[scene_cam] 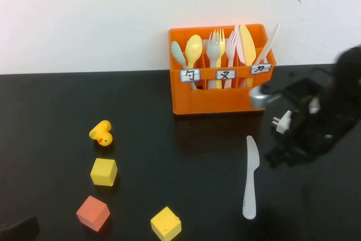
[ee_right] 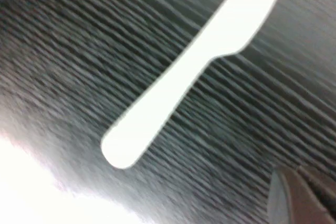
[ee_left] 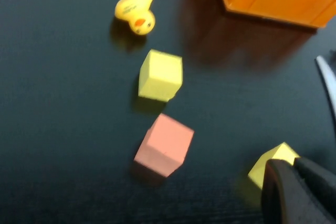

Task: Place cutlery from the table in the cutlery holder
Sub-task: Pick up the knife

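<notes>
The pale grey knife (scene_cam: 250,176) lies flat on the black table (scene_cam: 186,196), in front of the orange cutlery holder (scene_cam: 220,97), handle toward me. It fills the right wrist view (ee_right: 194,72) and shows at the edge of the left wrist view (ee_left: 328,82). A pale grey fork (scene_cam: 213,49) stands in the holder's middle compartment among coloured cutlery. My right gripper (scene_cam: 277,156) hovers just right of the knife, apart from it; its fingers (ee_right: 294,198) look shut and empty. My left gripper (ee_left: 291,163) is shut and empty at the near left, left of the pink cube.
A yellow rubber duck (scene_cam: 101,134), a yellow cube (scene_cam: 104,171), a pink cube (scene_cam: 92,213) and a second yellow cube (scene_cam: 166,223) sit on the left half of the table. A white wall stands behind the holder.
</notes>
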